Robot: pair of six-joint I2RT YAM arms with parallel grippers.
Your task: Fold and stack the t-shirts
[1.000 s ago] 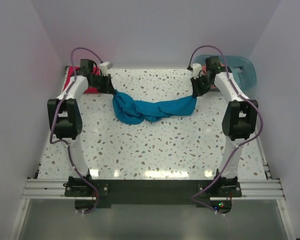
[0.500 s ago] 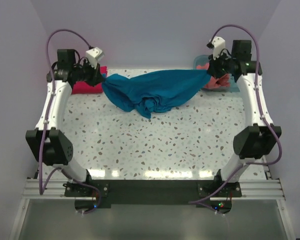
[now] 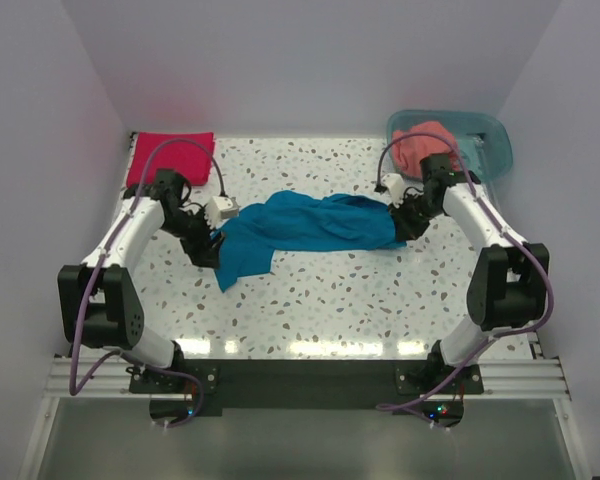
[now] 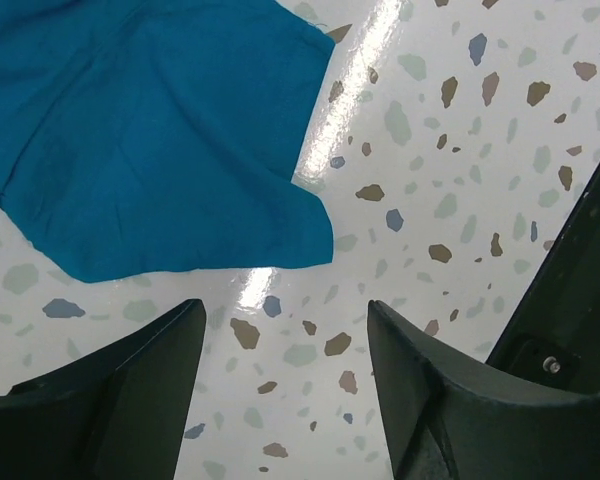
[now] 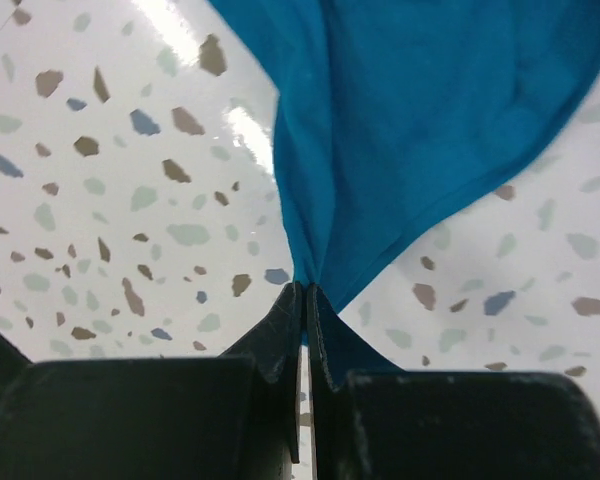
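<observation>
Tub (image 3: 498, 140) sits at far-right corner of speckled table (image 3: 330, 300).

Nothing legible in any view: no text, label, brand, number or sign. Checked the teal-blue t-shirt (image 3: 310, 222), crimson t-shirt (image 3: 170, 157), salmon t-shirt (image 3: 425, 145), tub (image 3: 492, 150) and bench (image 3: 330, 300). All show plain colour or speckle only. Any marks on the arm housings are too small to read.

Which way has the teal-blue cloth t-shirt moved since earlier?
Yes: the teal-blue cloth t-shirt came down toward the near edge, away from the translucent teal plastic tub.
</observation>
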